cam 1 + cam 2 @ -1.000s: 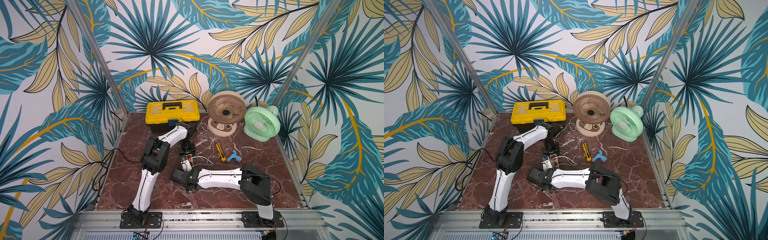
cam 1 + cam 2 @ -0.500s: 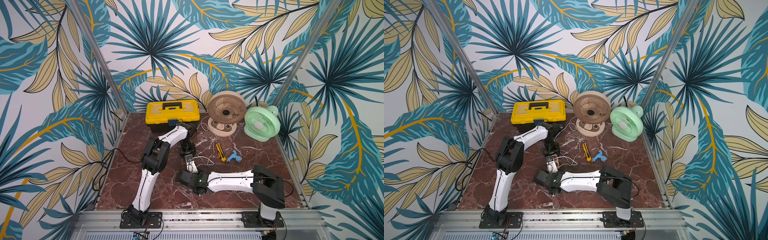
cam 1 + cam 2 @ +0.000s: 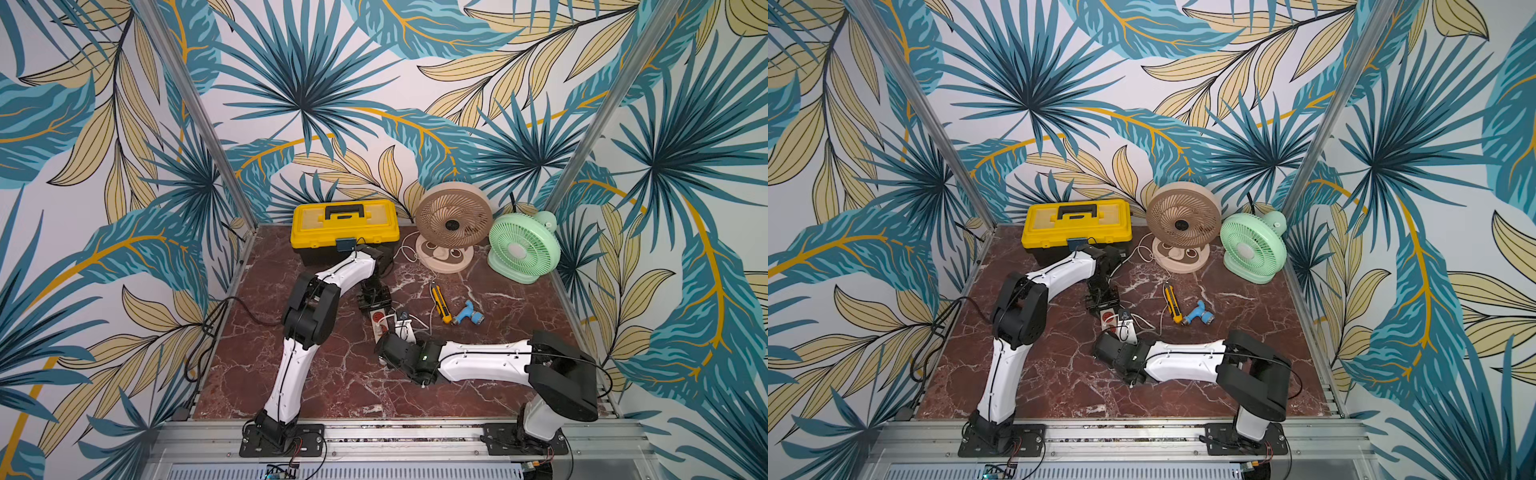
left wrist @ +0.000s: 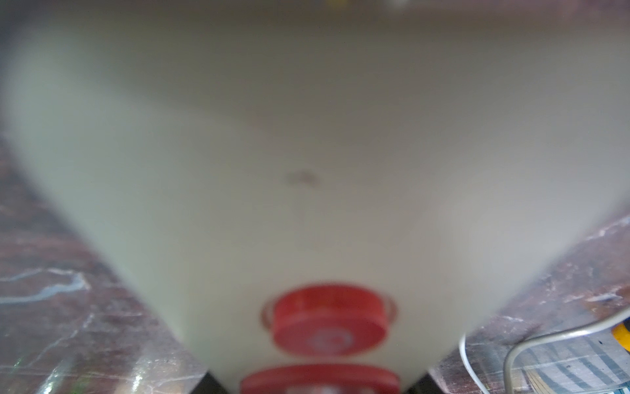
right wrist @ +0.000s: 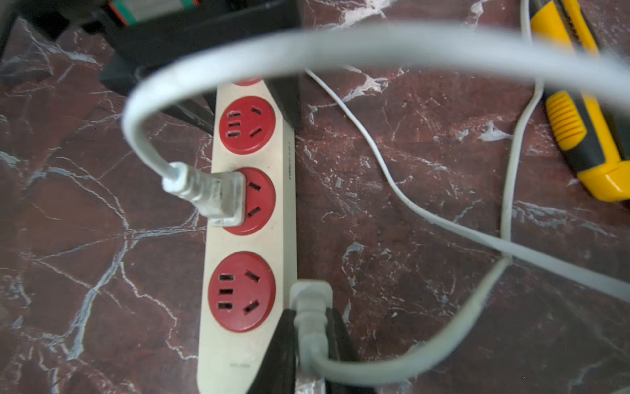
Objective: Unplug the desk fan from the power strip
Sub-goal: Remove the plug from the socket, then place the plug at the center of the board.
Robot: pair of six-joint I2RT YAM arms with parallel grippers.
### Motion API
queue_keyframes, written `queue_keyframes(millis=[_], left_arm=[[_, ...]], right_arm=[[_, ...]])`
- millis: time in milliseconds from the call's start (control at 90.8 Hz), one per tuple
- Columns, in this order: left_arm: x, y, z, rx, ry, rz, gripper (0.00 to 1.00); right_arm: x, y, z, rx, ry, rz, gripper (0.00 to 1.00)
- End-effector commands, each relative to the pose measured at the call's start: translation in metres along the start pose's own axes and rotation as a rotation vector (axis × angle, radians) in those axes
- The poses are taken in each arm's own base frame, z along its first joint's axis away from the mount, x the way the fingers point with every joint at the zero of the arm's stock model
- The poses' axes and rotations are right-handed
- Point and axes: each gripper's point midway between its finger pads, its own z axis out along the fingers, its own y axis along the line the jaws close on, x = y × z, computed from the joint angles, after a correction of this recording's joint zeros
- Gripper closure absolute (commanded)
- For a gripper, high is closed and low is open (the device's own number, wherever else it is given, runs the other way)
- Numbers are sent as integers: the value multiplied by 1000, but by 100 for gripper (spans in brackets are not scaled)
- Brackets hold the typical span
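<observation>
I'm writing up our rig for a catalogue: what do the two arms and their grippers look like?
The left arm and right arm match: smooth white link shells between bulky black joint housings, thin black cables along them, black base plates bolted to a rail. The left gripper and right gripper are black.

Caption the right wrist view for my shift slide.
Right gripper pinches a grey-white plug beside the cream-white power strip with round red sockets, outside any socket; another white plug sits in a socket.
</observation>
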Motion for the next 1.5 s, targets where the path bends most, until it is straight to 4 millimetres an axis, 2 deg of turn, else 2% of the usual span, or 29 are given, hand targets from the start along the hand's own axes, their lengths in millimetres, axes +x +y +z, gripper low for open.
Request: queue_keyframes(millis=[0,286,463,540,694,859,936,1069,1113,1322,1377,1465,1487], left_arm=[[-22,36,82,-127,26,-5,100],[-27,31,71,-101,12,-2,100],[-30,37,67,-93,8,-19,100],[-31,39,67,-91,4,-22,100],[-30,40,68,-93,6,-22,100],[-30,43,68,-95,4,-27,100],[-30,44,68,-96,3,-28,100],[-29,45,68,-91,-1,-30,100],[-28,46,69,-90,2,-31,100],[-26,48,72,-94,2,-33,100],[-26,50,73,-99,1,-37,100],[-26,51,74,-103,0,-42,100],[-27,48,65,-88,-18,-39,100]], right_arm=[[-10,-4,-8,-32,-26,25,100],[-6,-19,-18,-94,43,-48,100],[-4,-56,-39,-103,65,-50,100],[-10,-71,-51,-105,60,-34,100],[-36,-92,-71,-121,17,10,100],[-72,-88,-84,-179,-13,25,100],[-94,-93,-78,-171,-15,60,100],[-138,-82,-72,-188,-37,63,100],[-159,-78,-70,-190,-56,67,100],[-228,-60,-26,-144,-64,47,100],[-239,-60,-9,-116,-66,47,100],[-246,-65,22,-65,-44,61,100],[-246,-67,29,-54,-34,67,100]])
